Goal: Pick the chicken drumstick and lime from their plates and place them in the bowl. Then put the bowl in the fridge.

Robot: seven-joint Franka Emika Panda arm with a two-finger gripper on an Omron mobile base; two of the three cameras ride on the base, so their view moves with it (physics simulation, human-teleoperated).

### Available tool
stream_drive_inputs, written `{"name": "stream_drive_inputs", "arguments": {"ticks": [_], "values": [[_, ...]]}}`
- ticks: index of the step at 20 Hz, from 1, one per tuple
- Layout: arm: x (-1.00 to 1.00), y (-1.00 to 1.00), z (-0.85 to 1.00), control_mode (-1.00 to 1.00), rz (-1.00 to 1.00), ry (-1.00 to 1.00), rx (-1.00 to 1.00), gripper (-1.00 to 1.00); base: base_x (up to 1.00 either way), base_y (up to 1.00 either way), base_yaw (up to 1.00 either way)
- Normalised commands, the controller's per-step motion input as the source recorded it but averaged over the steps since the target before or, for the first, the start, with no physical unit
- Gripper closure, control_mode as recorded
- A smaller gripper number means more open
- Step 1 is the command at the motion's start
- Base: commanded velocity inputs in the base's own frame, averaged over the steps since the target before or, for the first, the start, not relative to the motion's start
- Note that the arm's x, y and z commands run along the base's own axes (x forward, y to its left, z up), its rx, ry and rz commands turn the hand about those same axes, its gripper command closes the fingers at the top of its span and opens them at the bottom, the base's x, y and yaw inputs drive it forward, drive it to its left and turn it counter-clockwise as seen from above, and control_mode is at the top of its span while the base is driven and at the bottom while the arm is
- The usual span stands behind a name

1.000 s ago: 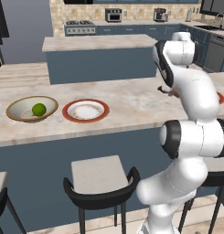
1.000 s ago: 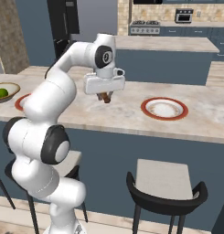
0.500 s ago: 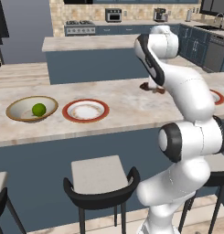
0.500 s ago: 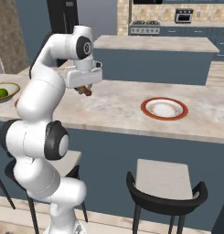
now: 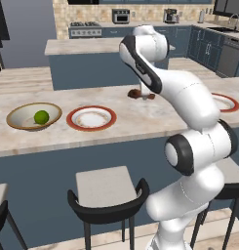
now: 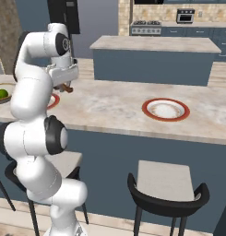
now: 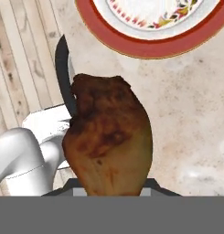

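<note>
The gripper point(image 5: 142, 93) holds the chicken drumstick point(image 7: 109, 141), carried left since earlier. The left base view shows the lime point(image 5: 41, 116) in the bowl point(image 5: 18, 122).

The marbled beige table point(image 5: 52, 134) carries, from left to right, a tan bowl point(image 5: 23, 122), a red-rimmed plate point(image 5: 91, 117) just beside it, and another red-rimmed plate point(image 6: 165, 109) well apart at the right.
</note>
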Motion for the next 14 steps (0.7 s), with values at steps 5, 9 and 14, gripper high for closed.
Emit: {"name": "stream_drive_inputs", "arguments": {"ticks": [5, 9, 14], "values": [[0.0, 0.74, 0.03, -1.0, 0.34, 0.0, 0.02, 1.0, 0.0, 0.0, 0.0], [-0.04, 0.72, 0.02, -1.0, 0.35, 0.0, 0.04, 1.0, 0.0, 0.0, 0.0], [-0.09, 0.7, 0.0, -1.0, 0.26, -0.01, 0.11, 1.0, 0.0, 0.0, 0.0]]}}
